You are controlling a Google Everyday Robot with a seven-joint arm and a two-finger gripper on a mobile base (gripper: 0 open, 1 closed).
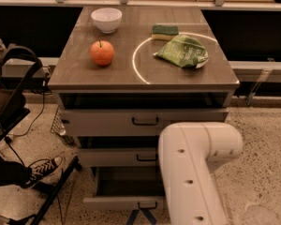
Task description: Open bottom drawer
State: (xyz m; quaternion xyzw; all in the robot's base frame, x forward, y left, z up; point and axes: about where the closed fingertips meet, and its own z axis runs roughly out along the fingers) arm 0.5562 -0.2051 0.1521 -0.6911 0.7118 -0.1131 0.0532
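The bottom drawer (117,202) is seen pulled out toward the near side, with its grey inside exposed and a dark bar handle (147,205) at the centre of its front panel. Above it, the middle drawer (114,157) and the top drawer (103,122) are each shown with a dark gap over them. The near right is filled by the white arm (196,172) — the hand is hidden from sight, and its place cannot be told. On the desk (79,71) a white bowl (106,19) is set at the far left, with an orange fruit (102,53) nearer. A sponge (165,31) and a green bag (182,51) are placed to the right — the bag lying inside a white ring (135,64).
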